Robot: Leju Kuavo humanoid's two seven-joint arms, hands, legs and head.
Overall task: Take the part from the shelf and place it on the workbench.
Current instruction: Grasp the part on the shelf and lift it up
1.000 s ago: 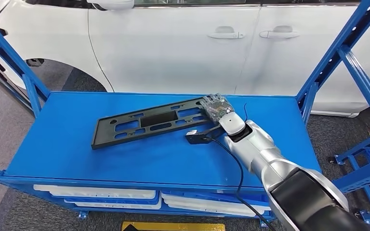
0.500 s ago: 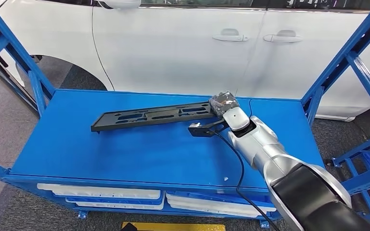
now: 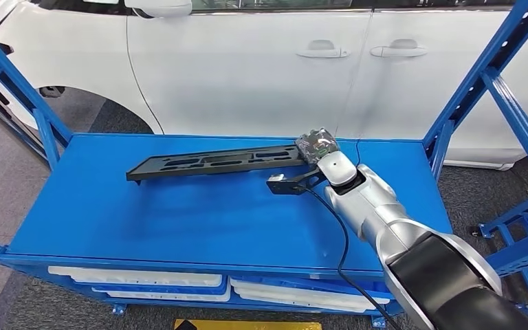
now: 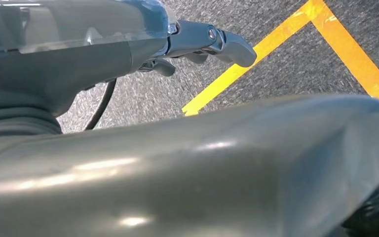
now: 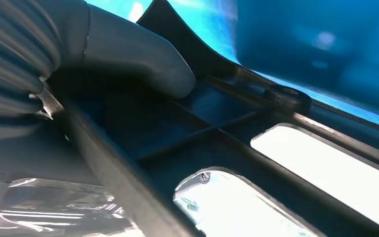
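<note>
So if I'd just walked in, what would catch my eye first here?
Probably the long black slotted part, held at one end by the robot's right hand and raised above the bright blue shelf. Right behind the shelf stands a white car, its door handles at the top of the head view.

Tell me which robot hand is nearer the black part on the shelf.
Right. The right robot hand grips one end of the black part; the left robot hand hangs over the floor with its yellow tape, away from it.
</note>
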